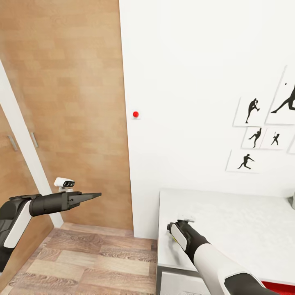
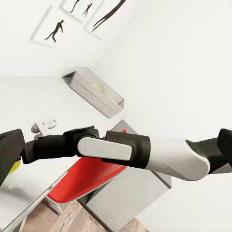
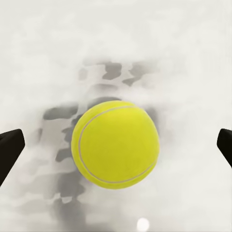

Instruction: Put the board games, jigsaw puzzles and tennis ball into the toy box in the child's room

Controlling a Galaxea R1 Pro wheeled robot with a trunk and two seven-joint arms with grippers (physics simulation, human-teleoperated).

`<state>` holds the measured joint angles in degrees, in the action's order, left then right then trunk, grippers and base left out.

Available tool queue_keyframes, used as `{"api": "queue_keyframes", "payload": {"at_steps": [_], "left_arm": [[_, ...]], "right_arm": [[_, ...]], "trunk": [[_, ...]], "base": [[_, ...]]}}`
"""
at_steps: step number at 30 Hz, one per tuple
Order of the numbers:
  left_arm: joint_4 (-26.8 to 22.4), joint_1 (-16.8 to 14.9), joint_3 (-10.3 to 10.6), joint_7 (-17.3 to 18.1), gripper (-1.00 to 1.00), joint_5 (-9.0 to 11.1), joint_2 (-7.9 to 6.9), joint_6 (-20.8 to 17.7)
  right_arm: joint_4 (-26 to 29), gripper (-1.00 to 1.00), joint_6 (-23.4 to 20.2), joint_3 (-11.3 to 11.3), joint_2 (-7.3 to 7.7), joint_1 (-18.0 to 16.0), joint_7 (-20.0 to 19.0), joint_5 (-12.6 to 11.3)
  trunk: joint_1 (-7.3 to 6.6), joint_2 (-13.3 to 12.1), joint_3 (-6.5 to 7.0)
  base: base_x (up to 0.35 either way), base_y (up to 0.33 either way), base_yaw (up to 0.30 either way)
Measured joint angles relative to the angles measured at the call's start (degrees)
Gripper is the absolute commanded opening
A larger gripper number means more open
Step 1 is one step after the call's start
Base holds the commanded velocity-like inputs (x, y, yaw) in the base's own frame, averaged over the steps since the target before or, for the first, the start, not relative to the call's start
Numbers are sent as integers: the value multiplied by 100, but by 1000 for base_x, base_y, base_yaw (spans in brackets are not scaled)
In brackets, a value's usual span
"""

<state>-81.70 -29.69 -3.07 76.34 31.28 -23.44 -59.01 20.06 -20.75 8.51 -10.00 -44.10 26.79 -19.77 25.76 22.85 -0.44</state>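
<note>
On the pale table [image 1: 246,221] the right claw [image 3: 116,145] gapes around the seamed tennis ball [image 3: 115,143]; left claw [image 1: 92,196] wide open.

wall [image 1: 196,61]: white | door [image 1: 73,102]: wood | floor [image 1: 94,258]: wood planks | prints [image 1: 250,110]: baseball silhouettes
</note>
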Motion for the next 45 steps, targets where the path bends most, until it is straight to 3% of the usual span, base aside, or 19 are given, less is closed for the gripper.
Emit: {"api": "queue_keyframes", "payload": {"at_steps": [45], "left_arm": [[-1,3,11,-9,100,-5,1,1]], "right_arm": [[-1,100,1,16,0,3,-2,11]], "trunk": [[-2,-7,-415]], "base": [[15,0,0]]}}
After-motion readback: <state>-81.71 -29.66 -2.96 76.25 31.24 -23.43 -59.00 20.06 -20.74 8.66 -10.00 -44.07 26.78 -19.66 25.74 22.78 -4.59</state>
